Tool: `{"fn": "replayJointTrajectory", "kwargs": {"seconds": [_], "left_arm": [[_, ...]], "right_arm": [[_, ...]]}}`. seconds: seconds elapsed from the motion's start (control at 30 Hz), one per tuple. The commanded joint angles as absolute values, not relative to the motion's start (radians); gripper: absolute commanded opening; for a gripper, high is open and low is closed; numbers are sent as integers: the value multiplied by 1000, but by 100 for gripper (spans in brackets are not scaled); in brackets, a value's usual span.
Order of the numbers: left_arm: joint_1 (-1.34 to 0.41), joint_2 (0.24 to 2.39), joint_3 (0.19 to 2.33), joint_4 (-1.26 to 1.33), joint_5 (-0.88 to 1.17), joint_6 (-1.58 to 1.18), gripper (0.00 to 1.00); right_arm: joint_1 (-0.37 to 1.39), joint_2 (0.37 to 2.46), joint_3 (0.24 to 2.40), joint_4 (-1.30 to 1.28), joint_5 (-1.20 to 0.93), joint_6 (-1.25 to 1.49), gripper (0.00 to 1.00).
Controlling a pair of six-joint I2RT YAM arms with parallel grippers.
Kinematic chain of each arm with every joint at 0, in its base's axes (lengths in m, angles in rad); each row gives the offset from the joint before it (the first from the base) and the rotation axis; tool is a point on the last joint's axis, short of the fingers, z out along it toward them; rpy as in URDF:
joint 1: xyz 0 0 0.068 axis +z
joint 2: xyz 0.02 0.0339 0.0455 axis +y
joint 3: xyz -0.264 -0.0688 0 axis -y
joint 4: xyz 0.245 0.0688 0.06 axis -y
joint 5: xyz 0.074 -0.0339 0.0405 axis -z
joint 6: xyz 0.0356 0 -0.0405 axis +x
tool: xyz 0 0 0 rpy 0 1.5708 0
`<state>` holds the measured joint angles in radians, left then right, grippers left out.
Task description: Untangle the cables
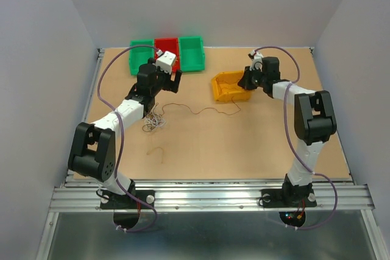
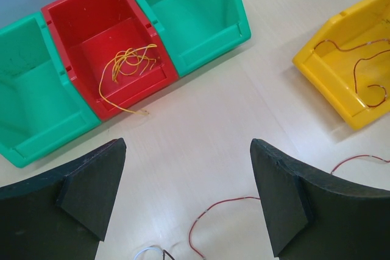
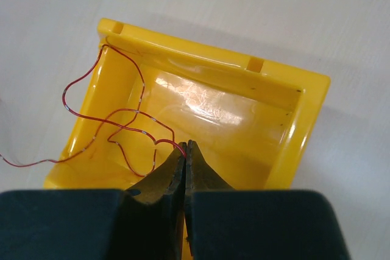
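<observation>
Overhead, pale walls [image 1: 201, 4] enclose the tan tabletop [image 1: 244, 144]; left pincer [image 2: 187, 172] gapes, right pincer [image 3: 184, 150] pinches the red cable [image 3: 125, 110].

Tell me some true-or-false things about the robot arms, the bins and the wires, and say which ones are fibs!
1. The right gripper pinches a red wire over the yellow bin. True.
2. The left gripper is shut tight. False: its fingers stand wide apart, holding nothing.
3. The red bin holds a yellow wire. True.
4. The red wire lies wholly inside the yellow bin. False: it trails out onto the table.
</observation>
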<state>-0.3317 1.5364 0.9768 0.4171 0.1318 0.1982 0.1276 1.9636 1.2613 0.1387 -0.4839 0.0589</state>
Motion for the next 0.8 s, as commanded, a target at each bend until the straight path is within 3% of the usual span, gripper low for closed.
{"fn": "replayJointTrajectory", "kwargs": {"seconds": [0.0,0.1,0.37,0.6,0.7,0.77], "left_arm": [[-337,1539,1031,434,144,221,94],[-347,1546,1034,428,140,230,94],[-354,1543,1034,425,118,232,94],[-354,1534,1032,426,110,226,95],[-354,1531,1032,426,107,230,95],[-353,1529,1032,426,97,230,95]], "right_arm": [[155,1951,1345,49,-393,9,4],[161,1933,1347,35,-356,9,8],[172,1821,1309,37,-338,28,36],[195,1703,1244,35,-311,49,52],[209,1671,1230,37,-311,48,67],[215,1669,1230,37,-328,46,69]]}}
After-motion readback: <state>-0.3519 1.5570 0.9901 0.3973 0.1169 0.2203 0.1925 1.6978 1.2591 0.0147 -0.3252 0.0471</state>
